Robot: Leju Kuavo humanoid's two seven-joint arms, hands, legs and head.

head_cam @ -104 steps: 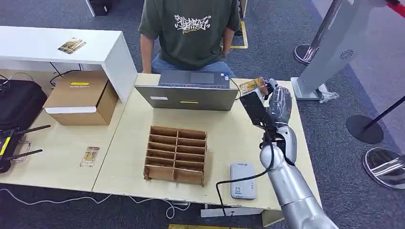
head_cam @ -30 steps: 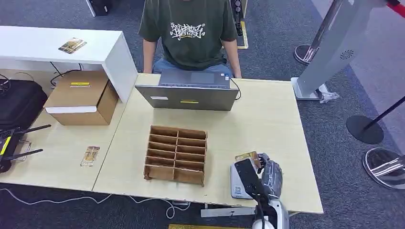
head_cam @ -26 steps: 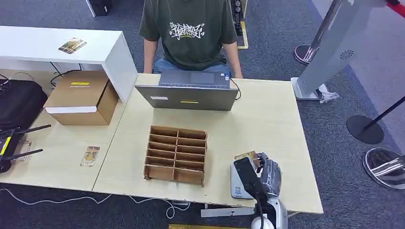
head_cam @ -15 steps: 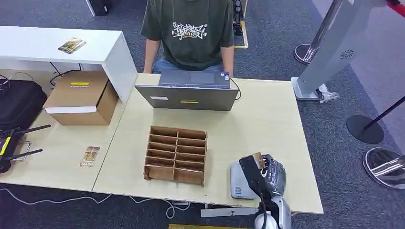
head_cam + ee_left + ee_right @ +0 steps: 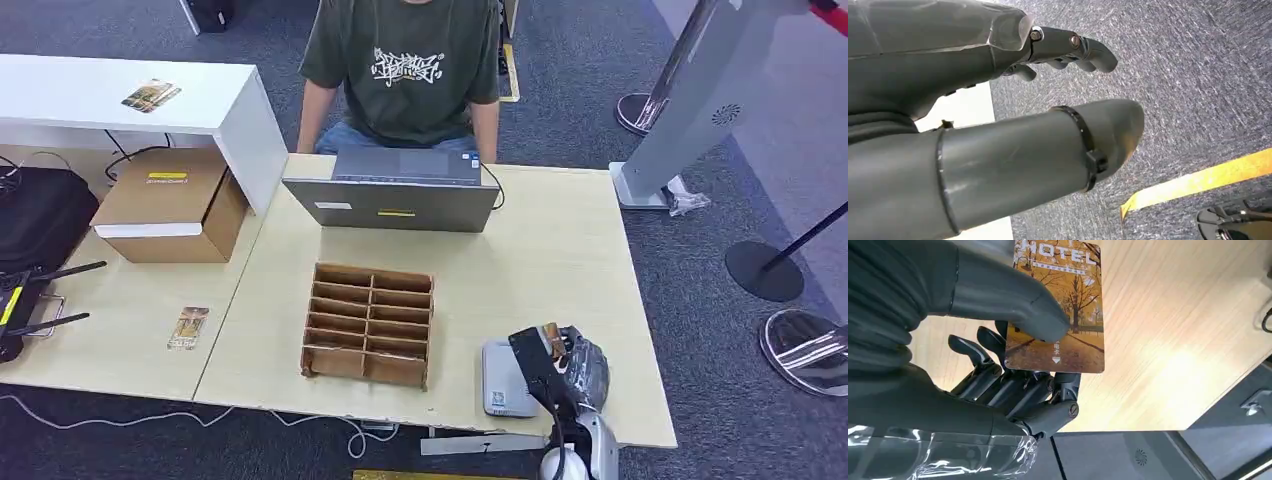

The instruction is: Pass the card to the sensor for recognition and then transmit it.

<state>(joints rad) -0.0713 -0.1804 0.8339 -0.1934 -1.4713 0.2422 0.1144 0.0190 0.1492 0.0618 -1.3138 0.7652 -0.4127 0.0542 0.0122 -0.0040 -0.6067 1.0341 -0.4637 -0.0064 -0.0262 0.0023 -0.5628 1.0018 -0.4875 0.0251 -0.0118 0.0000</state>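
Note:
In the right wrist view my right hand (image 5: 1013,385) pinches a yellow hotel card (image 5: 1060,305), the thumb pressing its face against the fingers. In the head view the same right hand (image 5: 572,368) hovers near the table's front edge. The card (image 5: 549,336) sticks up at its far side. The grey card sensor (image 5: 505,380) lies flat on the table just left of that hand, its top partly covered. My left hand (image 5: 1023,150) hangs above grey carpet, fingers apart and holding nothing.
A wooden divider box (image 5: 368,325) stands left of the sensor. Behind it is a laptop (image 5: 400,190), with a person (image 5: 405,70) seated at the far side. A cardboard box (image 5: 172,205) and a spare card (image 5: 188,327) lie on the left table.
My right hand brought the card back from beside the laptop to beside the sensor. In the last second it slid a little to the right, uncovering more of the sensor. The person shifted slightly.

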